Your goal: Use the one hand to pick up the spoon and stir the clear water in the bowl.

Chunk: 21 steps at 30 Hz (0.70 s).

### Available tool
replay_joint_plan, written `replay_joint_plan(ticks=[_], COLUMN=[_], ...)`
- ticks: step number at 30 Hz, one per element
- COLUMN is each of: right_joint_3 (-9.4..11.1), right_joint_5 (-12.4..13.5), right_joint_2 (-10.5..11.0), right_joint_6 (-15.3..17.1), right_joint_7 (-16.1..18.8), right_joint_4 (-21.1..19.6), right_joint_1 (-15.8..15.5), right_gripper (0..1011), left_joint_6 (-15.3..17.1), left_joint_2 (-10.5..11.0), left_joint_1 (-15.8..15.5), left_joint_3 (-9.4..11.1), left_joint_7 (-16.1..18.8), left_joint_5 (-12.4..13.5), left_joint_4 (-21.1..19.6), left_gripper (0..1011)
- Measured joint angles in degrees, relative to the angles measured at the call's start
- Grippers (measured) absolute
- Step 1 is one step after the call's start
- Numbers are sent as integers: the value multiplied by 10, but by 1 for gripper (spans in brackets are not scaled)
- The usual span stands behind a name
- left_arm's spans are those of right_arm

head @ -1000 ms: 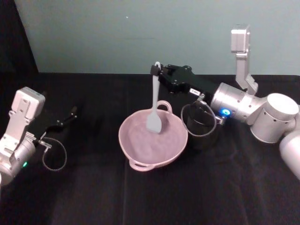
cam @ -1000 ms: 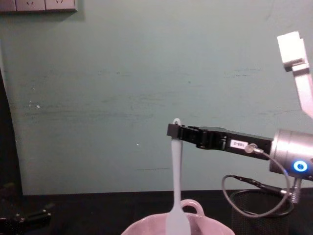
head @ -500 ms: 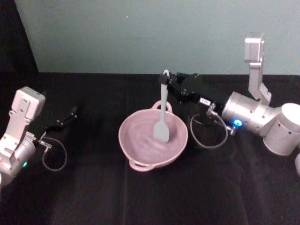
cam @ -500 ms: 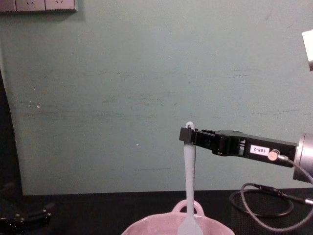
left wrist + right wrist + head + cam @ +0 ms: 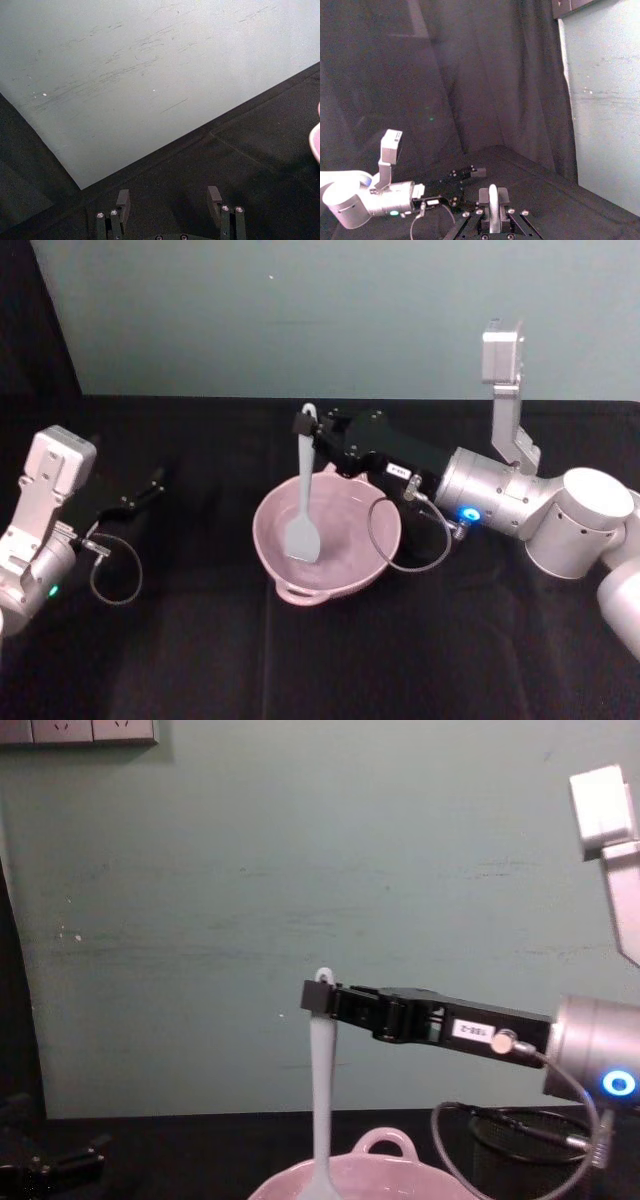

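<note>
We see the spoon (image 5: 303, 480) hanging upright over the pink bowl (image 5: 262, 540). Its flat head is down inside the bowl, on the bowl's left half in the head view, and the holed end of its handle points up. The right gripper (image 5: 305, 425) is clamped on the handle just below that hole. In the right wrist view the white handle stands pinched between the two fingers (image 5: 483, 196). We cannot tell whether the head touches the bowl's floor.

The bowl's inside gives a faint gloss where the clear water (image 5: 345, 540) lies, and we see nothing else in it. One small loop handle (image 5: 300, 592) sits on the near rim.

The black gripper body reaches in from the right, above the bowl's far rim. The silver wrist behind it carries a lit blue ring (image 5: 469, 513). A grey cable loop (image 5: 410, 540) hangs from the wrist and crosses the bowl's right rim in the head view. In the chest view a dark mesh cup (image 5: 515, 1165) stands to the right of the bowl, under the arm and partly behind the cable.

The left gripper (image 5: 155, 480) rests well apart at the left of the black tablecloth (image 5: 300, 670), with its fingers (image 5: 123, 197) spread and holding nothing. A teal wall (image 5: 300, 310) rises behind the table.
</note>
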Motion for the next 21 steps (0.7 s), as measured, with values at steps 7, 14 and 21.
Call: replay_joint_plan(ticks=[7,14,21], right_joint_3=[-13,-10,7], right_joint_5=[-3,-7,-9], right_joint_2=[-32,-54,-50], right_joint_6=[-8,-17,-21], right_joint_7=[10,14,11], right_joint_4=[55,118,141], right_joint_1=[37,72,82], right_gripper=[111,110,110], left_joint_6=[0,0,0], left_joint_2=[0,0,0], left_joint_1=[0,0,0], left_joint_3=[0,0,0], left_joint_7=[0,0,0], left_joint_5=[0,0,0], left_joint_4=[0,0,0], left_gripper=[1011,1011,1011])
